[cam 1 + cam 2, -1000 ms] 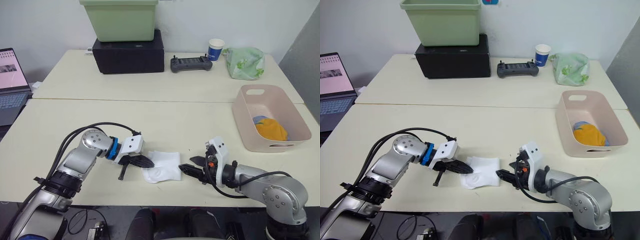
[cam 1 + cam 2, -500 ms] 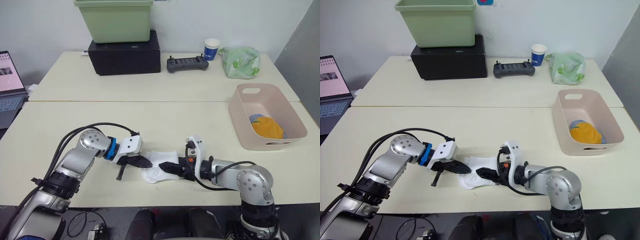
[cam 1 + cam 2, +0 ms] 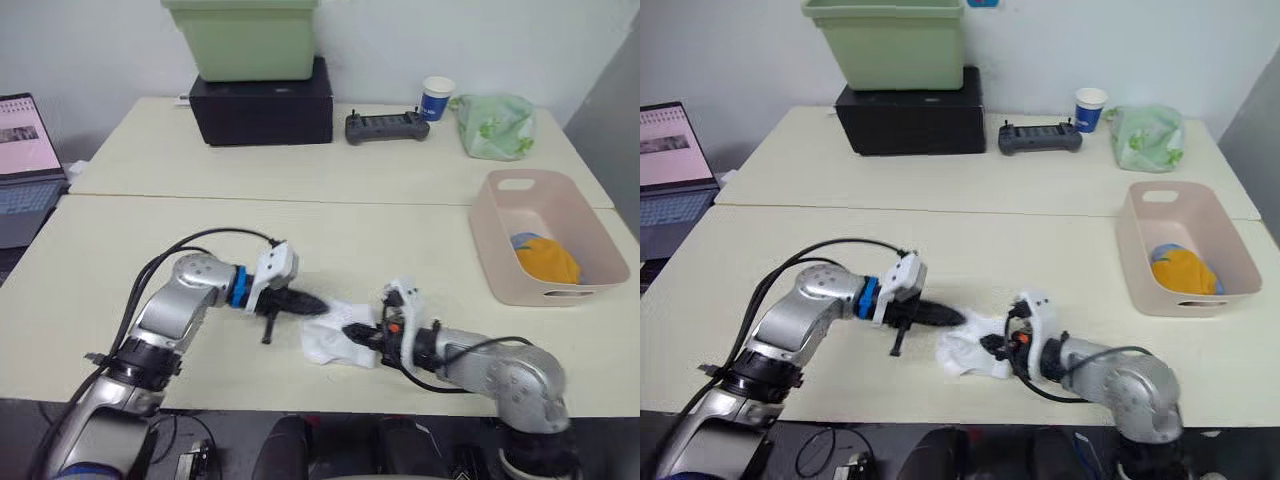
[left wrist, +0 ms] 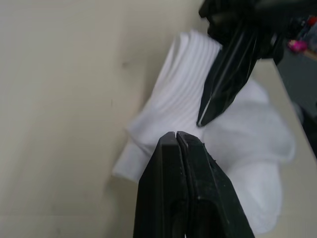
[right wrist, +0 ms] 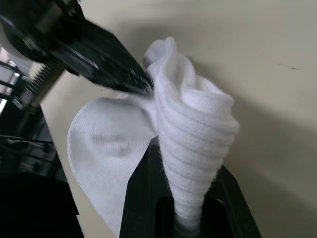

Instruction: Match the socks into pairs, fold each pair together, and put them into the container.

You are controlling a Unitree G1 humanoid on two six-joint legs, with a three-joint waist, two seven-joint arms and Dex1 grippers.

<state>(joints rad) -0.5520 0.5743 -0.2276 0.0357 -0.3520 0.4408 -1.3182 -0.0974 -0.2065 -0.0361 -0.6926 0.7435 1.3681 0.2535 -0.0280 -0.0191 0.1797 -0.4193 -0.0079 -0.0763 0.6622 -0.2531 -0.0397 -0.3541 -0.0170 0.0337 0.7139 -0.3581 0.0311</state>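
Observation:
A pair of white socks lies crumpled near the table's front edge. My right gripper is shut on one ribbed sock cuff, which bunches up from between its fingers. My left gripper is shut with nothing in it, and its tip is moving above the socks' back-left part, close to the right gripper's tips. The pale pink container stands at the right of the table. A mustard-orange sock lies inside it on top of a light blue one.
At the back, a green tub sits on a black box. Beside them are a controller, a paper cup and a green-and-white cloth bundle. A laptop stands at the far left.
My right gripper has moved left onto the white socks and shut on a cuff, bunching it up. The left gripper, still shut, has lifted and moved right and back over the socks. The camera has shifted.

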